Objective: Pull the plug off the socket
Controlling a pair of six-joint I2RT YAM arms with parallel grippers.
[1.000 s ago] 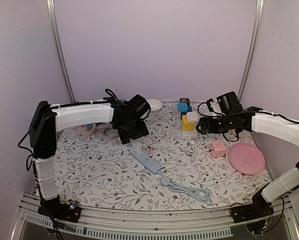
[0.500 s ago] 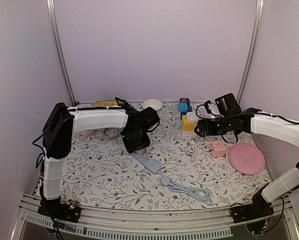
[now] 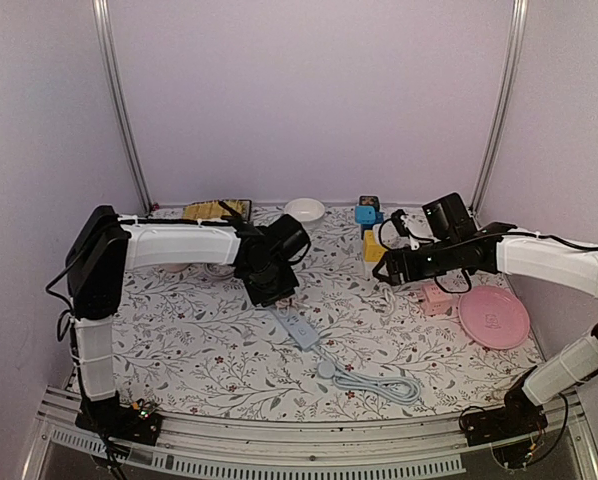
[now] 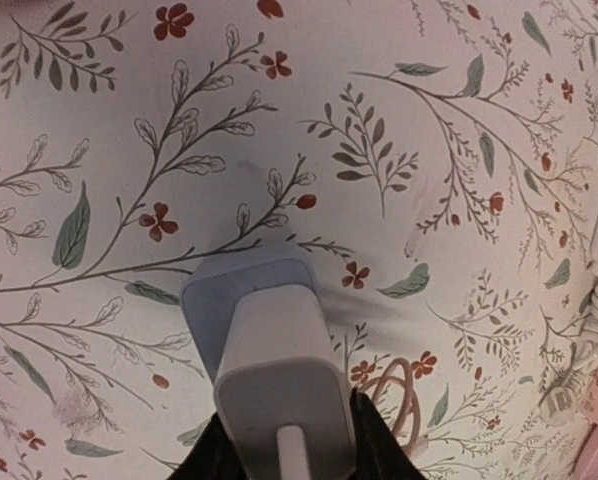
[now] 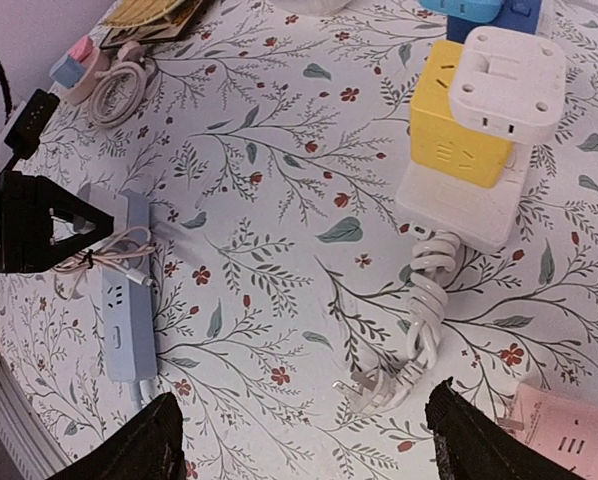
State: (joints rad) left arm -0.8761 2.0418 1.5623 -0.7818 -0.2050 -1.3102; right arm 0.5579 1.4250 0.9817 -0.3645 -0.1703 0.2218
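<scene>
The socket is a blue-grey power strip (image 3: 297, 327) lying mid-table; its far end (image 4: 214, 295) shows at the lower middle of the left wrist view. A white plug (image 4: 279, 350) stands in that end. My left gripper (image 4: 289, 432) comes down from above, and its black fingers (image 4: 371, 440) press on both sides of the plug. In the top view the left gripper (image 3: 269, 282) hides the plug. From the right wrist view, the strip (image 5: 124, 300) shows with a thin pink cable (image 5: 109, 255) across it. My right gripper (image 5: 309, 445) hangs open above the cloth, near a loose white pronged plug (image 5: 379, 390).
A stack of yellow and white cube sockets (image 5: 459, 140) with a coiled white cord (image 5: 424, 300) stands right of centre. A pink cube socket (image 3: 437, 295) and a pink plate (image 3: 494, 315) lie at the right. A white bowl (image 3: 304, 209) sits at the back. The strip's grey cable (image 3: 379, 382) loops near the front.
My left arm has swung over the strip's far end and its jaws have closed onto the white plug. The right arm has drifted slightly left and lower, still open.
</scene>
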